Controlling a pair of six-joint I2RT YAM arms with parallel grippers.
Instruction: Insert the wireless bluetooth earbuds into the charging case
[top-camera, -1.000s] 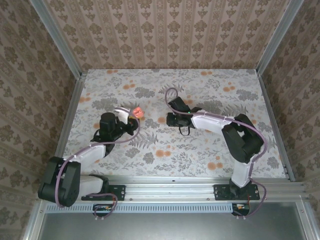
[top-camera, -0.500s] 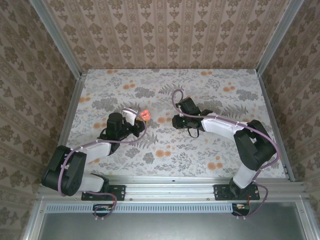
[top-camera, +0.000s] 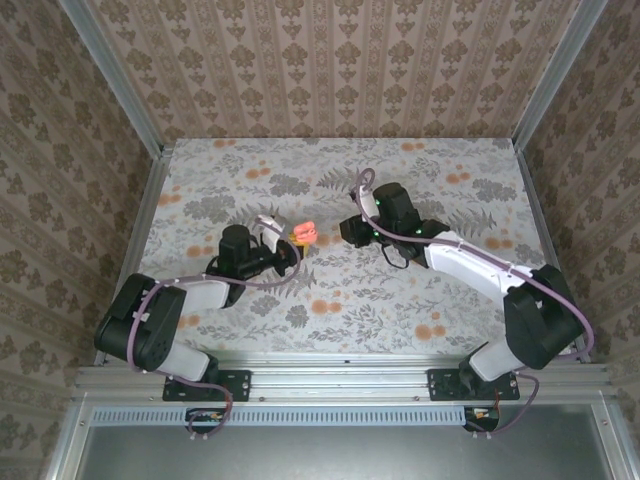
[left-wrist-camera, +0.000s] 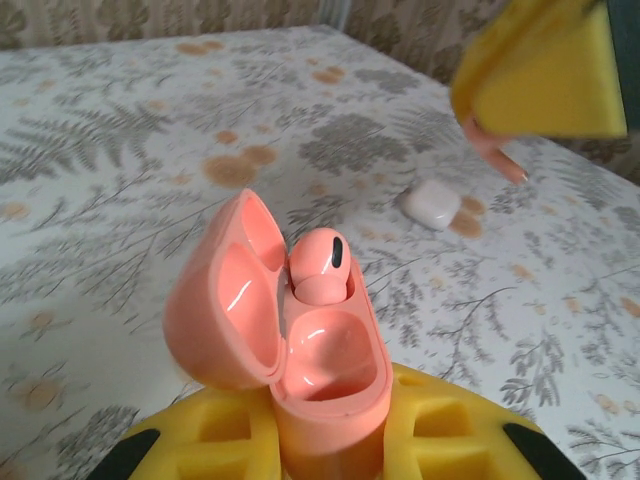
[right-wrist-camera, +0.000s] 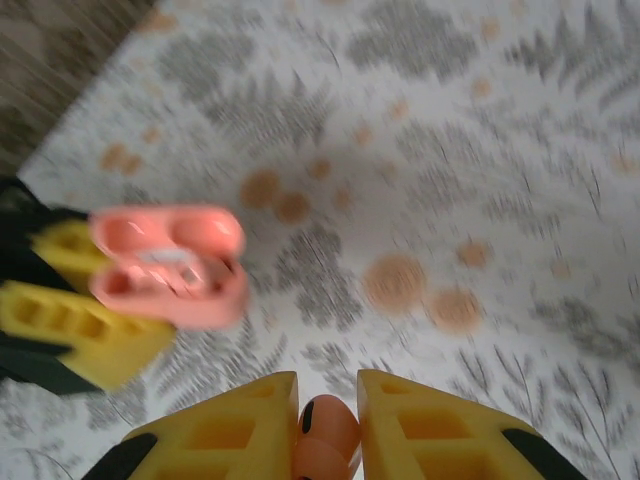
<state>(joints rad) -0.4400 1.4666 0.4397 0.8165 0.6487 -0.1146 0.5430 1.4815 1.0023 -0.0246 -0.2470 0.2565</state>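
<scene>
Both arms have swung inward over the middle of the counter (top-camera: 400, 300). The left end effector (left-wrist-camera: 330, 455) clamps the open pink case (left-wrist-camera: 325, 365), which has a seated earbud (left-wrist-camera: 320, 265). The right end effector (right-wrist-camera: 328, 405) pinches the second pink earbud (right-wrist-camera: 328, 435), now near the case, so insertion looks imminent.

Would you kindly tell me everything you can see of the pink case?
The pink case is small, rounded, glossy coral plastic. It stands open, its lid hinged back to one side. One pink earbud sits in the far socket; the near socket is empty. The left gripper clamps its lower body between yellow fingers, over the floral table.
</scene>
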